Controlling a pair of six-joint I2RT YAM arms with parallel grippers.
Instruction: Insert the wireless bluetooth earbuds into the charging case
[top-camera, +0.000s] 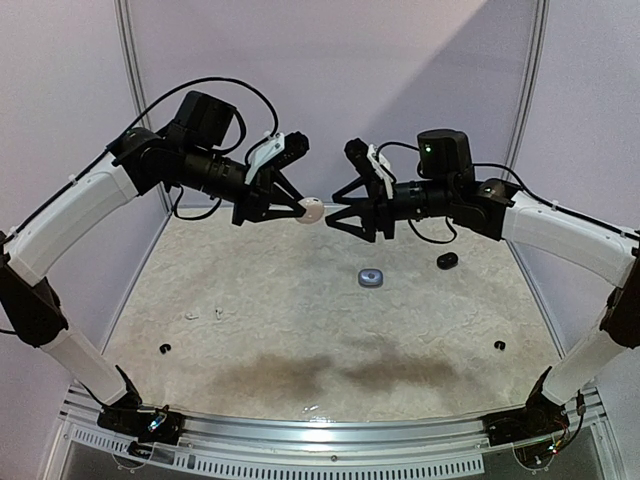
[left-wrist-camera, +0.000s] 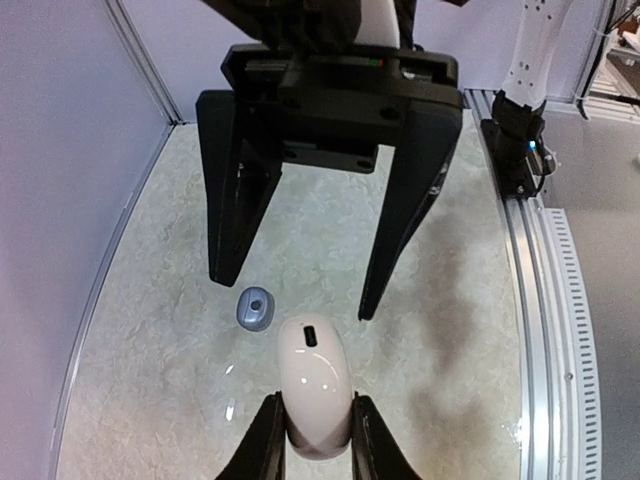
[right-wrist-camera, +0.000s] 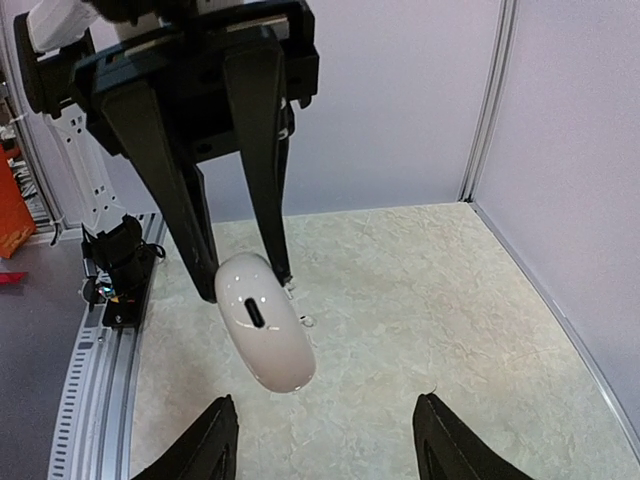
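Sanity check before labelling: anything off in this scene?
Nothing damaged or spilled. The white case is clamped mid-air in the left gripper, lid seemingly shut. The black earbuds lie far apart: one left, the other far right.

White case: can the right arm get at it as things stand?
Probably yes. The left gripper pinches only one end of the white case; its free end points at the right gripper, jaws open, with nothing between them.

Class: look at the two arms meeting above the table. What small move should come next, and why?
Probably ease the right tool forward around the white case's free end: the left tool holds that case in midair, and the right tool stands open just short of it.
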